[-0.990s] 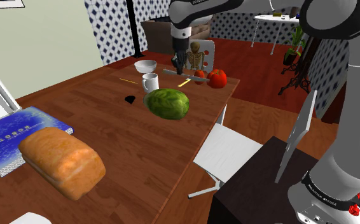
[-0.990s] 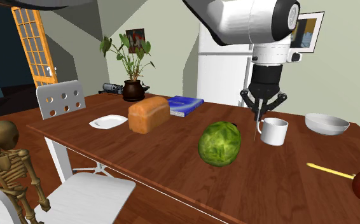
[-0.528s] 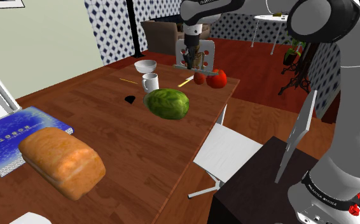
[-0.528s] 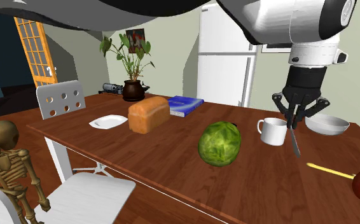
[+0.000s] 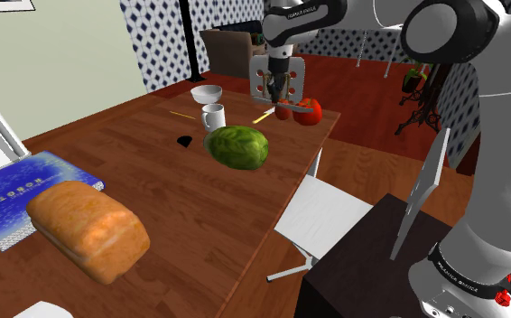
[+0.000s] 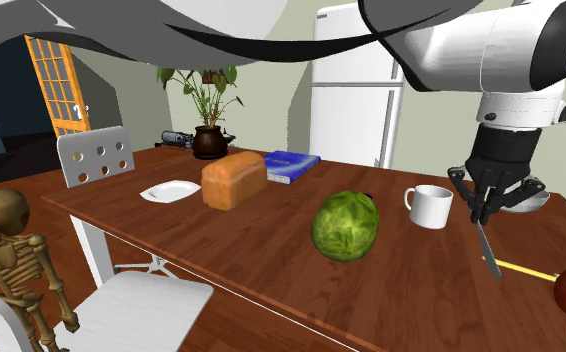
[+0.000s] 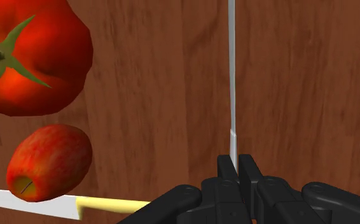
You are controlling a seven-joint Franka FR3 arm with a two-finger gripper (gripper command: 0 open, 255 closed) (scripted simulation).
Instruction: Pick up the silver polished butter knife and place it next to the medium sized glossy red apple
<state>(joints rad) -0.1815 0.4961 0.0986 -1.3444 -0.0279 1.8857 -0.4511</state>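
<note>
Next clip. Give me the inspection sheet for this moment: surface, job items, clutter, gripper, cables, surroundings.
Surface: wooden table, carrying food and tableware.
Job's things: silver butter knife clasped by its handle, blade pointing out about level over the table; red apple lying beside a tomato.
Clutter: yellow-handled knife next to the apple, white mug, white bowl, green cabbage-like ball, bread loaf, blue book, small white plate.
Gripper: gripper shut on the butter knife.
Cables: nothing seen.
Surroundings: white chair, skeleton figure, potted plant, fridge.
</note>
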